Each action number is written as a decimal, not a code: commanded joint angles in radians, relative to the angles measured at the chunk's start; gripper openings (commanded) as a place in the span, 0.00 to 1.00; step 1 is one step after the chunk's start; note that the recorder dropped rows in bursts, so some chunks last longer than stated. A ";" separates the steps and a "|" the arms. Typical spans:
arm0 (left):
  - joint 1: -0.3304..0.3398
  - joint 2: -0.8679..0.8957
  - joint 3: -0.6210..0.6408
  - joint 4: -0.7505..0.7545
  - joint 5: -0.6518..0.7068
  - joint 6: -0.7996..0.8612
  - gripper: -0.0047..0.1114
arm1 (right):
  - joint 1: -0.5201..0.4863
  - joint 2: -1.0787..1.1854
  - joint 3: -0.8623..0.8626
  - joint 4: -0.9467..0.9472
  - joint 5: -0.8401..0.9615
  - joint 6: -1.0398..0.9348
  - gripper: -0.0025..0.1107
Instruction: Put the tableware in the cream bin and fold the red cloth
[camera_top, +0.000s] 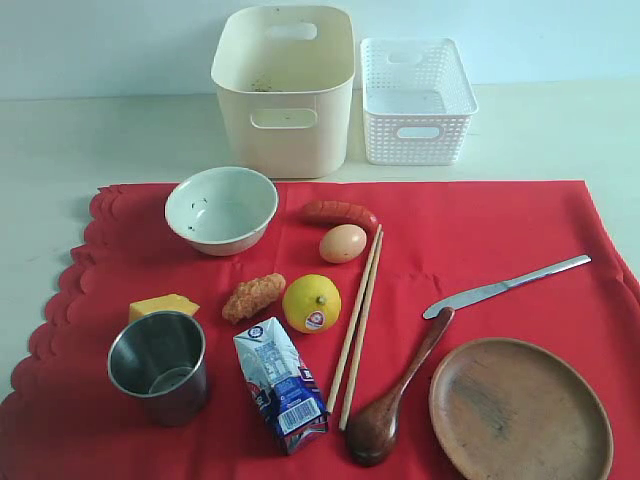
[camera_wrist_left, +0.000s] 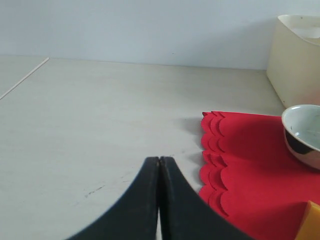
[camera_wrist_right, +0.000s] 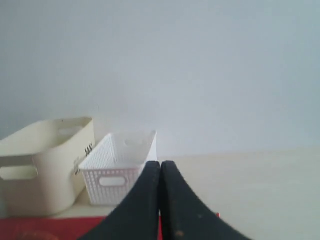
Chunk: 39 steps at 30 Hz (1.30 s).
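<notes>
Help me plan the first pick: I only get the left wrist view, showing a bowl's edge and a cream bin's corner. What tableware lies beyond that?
Observer: A steel cup stands upright on the red cloth, beside a milk carton.
Operator: Anything in the cream bin?
Observer: No tableware shows inside the cream bin.
Operator: And the right tool?
Observer: The right tool is shut, holding nothing, facing the white basket.

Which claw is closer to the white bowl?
Left. The left claw hangs beside the scalloped edge of the red cloth, the bowl some way off at the right edge of its view; the right claw faces the white basket, with no bowl in its view.
</notes>
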 joint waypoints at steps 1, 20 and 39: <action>-0.006 -0.006 0.004 -0.002 -0.004 -0.005 0.05 | 0.003 -0.006 0.005 -0.005 -0.108 -0.002 0.02; -0.006 -0.006 0.004 -0.002 -0.004 -0.005 0.05 | 0.003 0.094 -0.154 0.216 -0.133 0.215 0.02; -0.006 -0.006 0.004 -0.002 -0.004 -0.005 0.05 | 0.003 1.209 -0.626 0.903 0.525 -0.781 0.02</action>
